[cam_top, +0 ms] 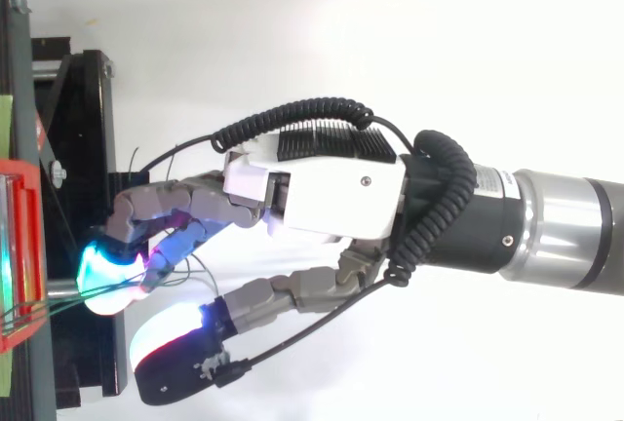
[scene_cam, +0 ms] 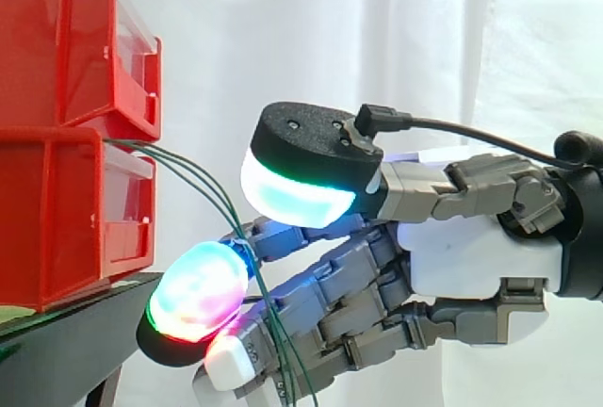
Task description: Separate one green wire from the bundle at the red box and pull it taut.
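Several thin green wires (scene_cam: 203,181) leave the gap between the two stacked red bins (scene_cam: 57,219) and arc down to the right. They run across the fingers of my hand (scene_cam: 471,256) and hang below it. My hand reaches in from the right with its fingers bent toward the bins. One glowing fingertip (scene_cam: 198,292) sits just off the lower bin's front, beside the wires. The thumb pad (scene_cam: 297,190) stands apart above the fingers, clear of the wires. In the top view the wires (cam_top: 39,306) stretch from the red box (cam_top: 19,246) to the fingertips (cam_top: 107,270).
The bins stand on a black stand (scene_cam: 85,332), whose frame (cam_top: 83,148) lies under the fingertips. A white curtain hangs behind.
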